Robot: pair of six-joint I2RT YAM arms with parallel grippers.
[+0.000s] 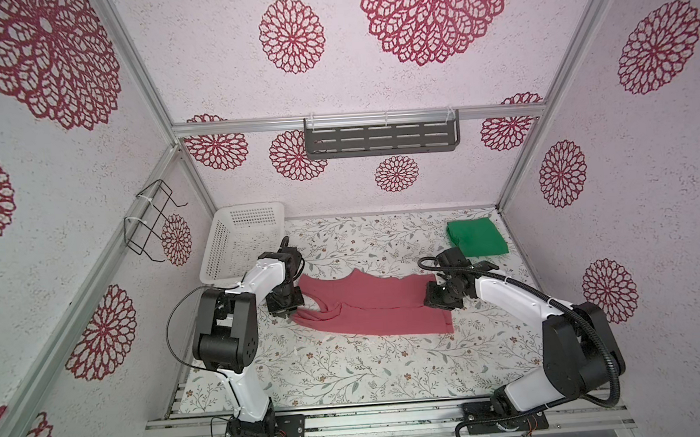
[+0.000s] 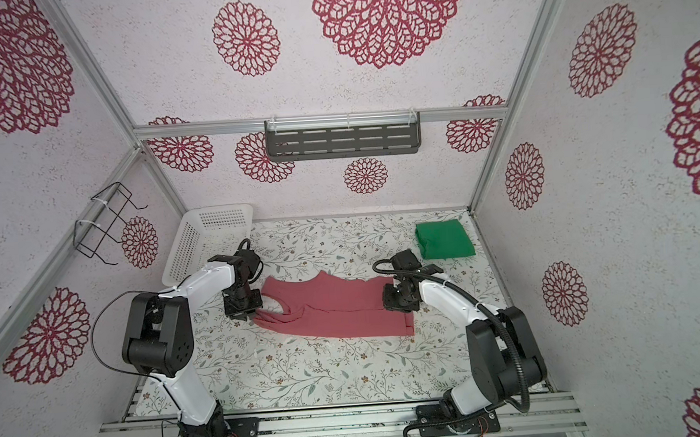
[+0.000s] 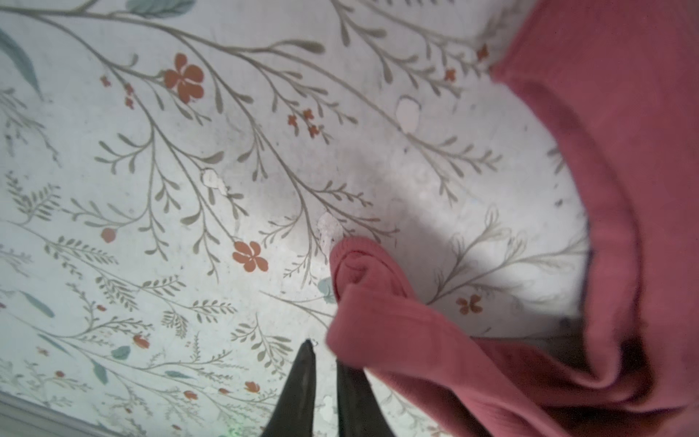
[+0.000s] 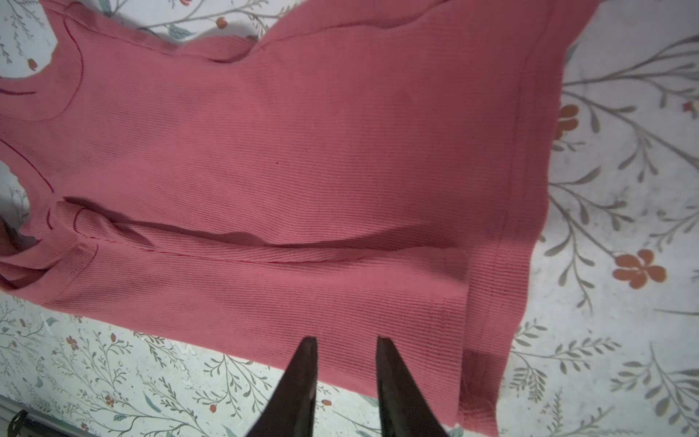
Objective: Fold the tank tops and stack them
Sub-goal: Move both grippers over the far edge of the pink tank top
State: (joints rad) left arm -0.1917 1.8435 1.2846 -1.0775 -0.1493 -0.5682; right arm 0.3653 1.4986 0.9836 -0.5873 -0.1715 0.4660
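Note:
The pink-red tank top (image 1: 370, 305) (image 2: 337, 307) lies spread lengthwise on the floral table, its near long side folded over, straps to the left. The green tank top (image 1: 476, 236) (image 2: 444, 238) sits folded at the back right. My left gripper (image 1: 285, 313) (image 3: 325, 355) hangs over the strap end, jaws a little apart with the table showing between them; a bunched strap (image 3: 363, 272) lies against one fingertip. My right gripper (image 1: 430, 302) (image 4: 346, 342) is open just above the hem end of the pink-red top (image 4: 302, 151), nothing between its fingers.
A white perforated basket (image 1: 237, 243) (image 2: 204, 241) leans at the back left, close behind the left arm. A dark slotted shelf (image 1: 381, 136) hangs on the back wall and a wire rack (image 1: 153, 223) on the left wall. Walls close in three sides.

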